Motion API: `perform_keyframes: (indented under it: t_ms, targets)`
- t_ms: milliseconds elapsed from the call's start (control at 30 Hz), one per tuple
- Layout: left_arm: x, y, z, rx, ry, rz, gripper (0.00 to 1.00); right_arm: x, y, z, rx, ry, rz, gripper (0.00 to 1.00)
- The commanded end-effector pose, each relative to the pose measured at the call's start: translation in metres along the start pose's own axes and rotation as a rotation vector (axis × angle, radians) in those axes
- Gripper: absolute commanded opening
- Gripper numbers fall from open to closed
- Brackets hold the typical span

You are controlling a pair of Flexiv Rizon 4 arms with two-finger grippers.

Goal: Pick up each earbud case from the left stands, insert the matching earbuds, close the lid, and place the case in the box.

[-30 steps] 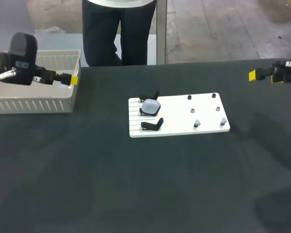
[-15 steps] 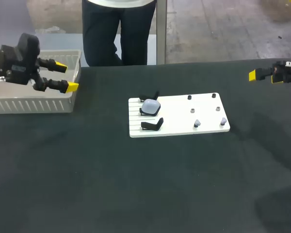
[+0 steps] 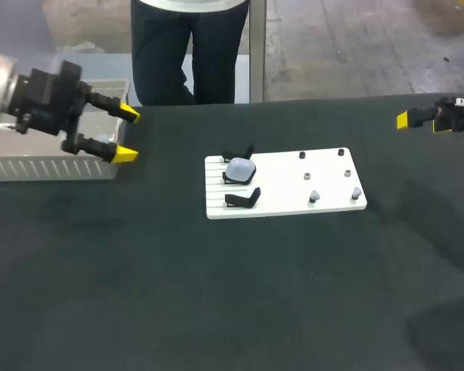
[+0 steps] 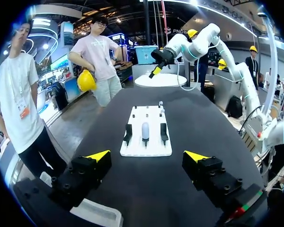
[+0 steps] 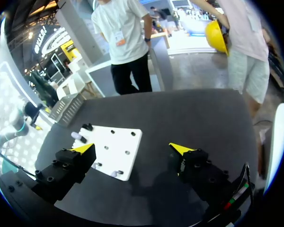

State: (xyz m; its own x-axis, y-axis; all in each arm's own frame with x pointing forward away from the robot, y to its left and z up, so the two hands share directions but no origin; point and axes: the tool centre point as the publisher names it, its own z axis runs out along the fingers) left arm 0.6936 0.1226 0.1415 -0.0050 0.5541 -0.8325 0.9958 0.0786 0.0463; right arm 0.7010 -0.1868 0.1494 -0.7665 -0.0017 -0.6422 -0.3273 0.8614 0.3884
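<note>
A pale earbud case [image 3: 240,169] sits on the middle stand at the left end of the white board [image 3: 294,202]. The black stand [image 3: 237,155] behind it and the black stand [image 3: 244,199] in front of it are empty. Small earbuds [image 3: 314,197] stand on pegs at the board's right end. My left gripper [image 3: 128,136] is open and empty at the basket's right corner, and its wrist view has the case [image 4: 145,130] well ahead of the gripper [image 4: 146,156]. My right gripper [image 5: 132,149] is open and empty, high at the table's far right [image 3: 403,120].
A white slatted basket [image 3: 54,166] stands at the table's far left, under my left arm. A person stands behind the table's far edge without touching it. Dark table surface lies around the board [image 5: 119,142].
My left gripper has moved right, off the basket toward the board, and turned so that both yellow tips now show apart. The right arm has not moved.
</note>
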Motion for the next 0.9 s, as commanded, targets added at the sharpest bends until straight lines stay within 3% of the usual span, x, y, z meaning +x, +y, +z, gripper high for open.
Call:
perform_keyframes:
  t_ms: [33,533,600,900]
  targets:
    - [-0.008,0.005,0.030,0.028,0.015,-0.017,1.00,0.000,0.001,0.000,0.006,-0.001,0.001,1.00]
    - [0.001,-0.017,0.079,-0.049,-0.047,-0.035,1.00,0.000,0.001,0.000,0.006,-0.001,0.001,1.00]
    - [0.001,-0.019,0.084,-0.042,-0.016,-0.063,1.00,0.000,0.001,0.000,0.006,-0.001,0.001,1.00]
    - [0.001,-0.019,0.084,-0.042,-0.016,-0.063,1.00,0.000,0.001,0.000,0.006,-0.001,0.001,1.00]
